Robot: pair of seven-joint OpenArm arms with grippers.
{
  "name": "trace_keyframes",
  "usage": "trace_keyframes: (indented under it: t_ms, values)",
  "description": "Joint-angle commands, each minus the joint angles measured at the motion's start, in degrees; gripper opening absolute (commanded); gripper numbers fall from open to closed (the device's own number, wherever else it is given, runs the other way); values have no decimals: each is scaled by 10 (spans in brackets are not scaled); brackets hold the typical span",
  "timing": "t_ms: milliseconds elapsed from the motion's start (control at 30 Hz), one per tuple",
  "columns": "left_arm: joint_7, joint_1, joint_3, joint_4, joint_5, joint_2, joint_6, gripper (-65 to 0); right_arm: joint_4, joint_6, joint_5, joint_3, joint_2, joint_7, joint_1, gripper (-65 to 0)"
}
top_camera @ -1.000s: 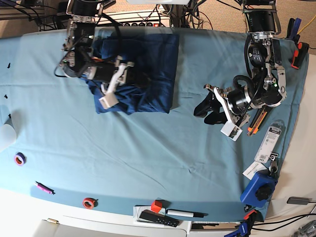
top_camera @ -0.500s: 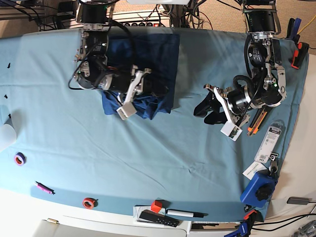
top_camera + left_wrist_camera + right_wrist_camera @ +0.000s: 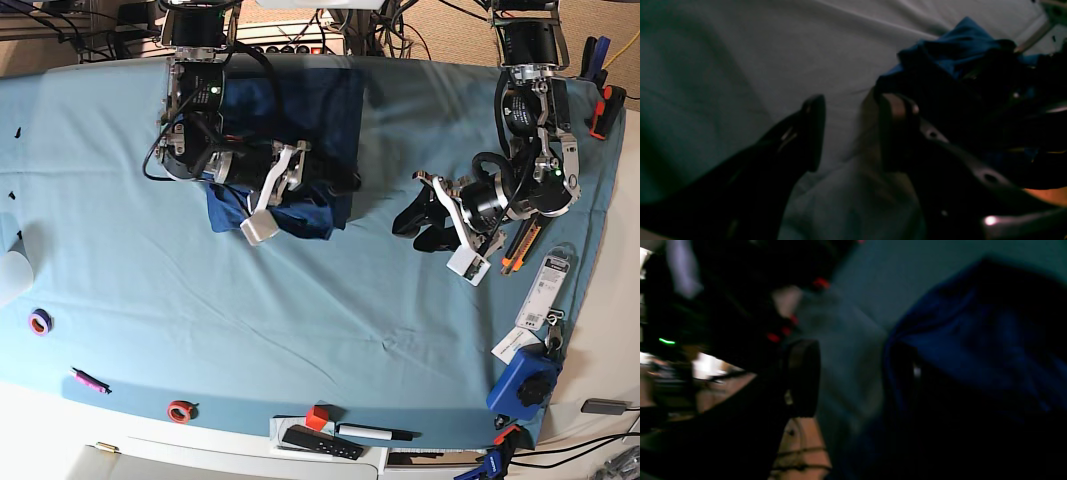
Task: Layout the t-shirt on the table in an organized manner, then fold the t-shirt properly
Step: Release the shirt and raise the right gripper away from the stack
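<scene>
A: Teal-draped desk [image 3: 200,330], odds and ends along its near edge. Where's the t-shirt [image 3: 300,120]?

B: Far side, folded. Right hand [image 3: 285,185] over it, jaws apart, seemingly letting go. Left hand [image 3: 430,215] idles open, well apart.

Base view bright; both wrist views dim, blurred.

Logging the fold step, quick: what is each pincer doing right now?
Left pincer: open, holding nothing, off the t-shirt.
Right pincer: open, nothing gripped, at the t-shirt's edge.
</scene>
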Motion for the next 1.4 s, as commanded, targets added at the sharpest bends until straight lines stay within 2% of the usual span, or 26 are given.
trace_keyframes:
  t_ms: [0, 133, 233, 433, 600, 800, 967, 1300, 1333, 1367]
  values:
    - [-13, -9, -2, 9, -14, -2, -4, -393, 11, 3, 34, 0, -3, 9, 10, -319]
    - [-13, -9, -2, 9, -14, -2, -4, -393, 37, 3, 51, 21, -3, -19, 12, -319]
    - [-13, -9, -2, 9, -14, -2, -4, -393, 87, 3, 51, 72, -3, -35, 11, -319]
    - [-13, -9, -2, 9, -15, -2, -4, -393, 185, 3, 51, 233, -1, -36, 10, -319]
    - [-13, -9, -2, 9, -15, -2, -4, -393, 205, 3, 58, 381, 4, -36, -9, -319]
    - [-13, -9, -2, 9, -24, -2, -4, -393, 204, 3, 60, 488, 30, -36, -79, -319]
    - [-13, -9, -2, 9, -33, -2, -4, -393, 187, 3, 60, 479, 26, -36, -118, -319]
    - [-13, -9, -2, 9, -36, -2, -4, -393, 77, 3, 56, 345, 26, -36, -118, -321]
    - [-13, -9, -2, 9, -36, -2, -4, -393, 78, 3, 56, 333, 26, -36, -117, -353]
    - [-13, -9, -2, 9, -36, -2, -4, -393, 78, 3, 56, 322, 27, -36, -117, -422]
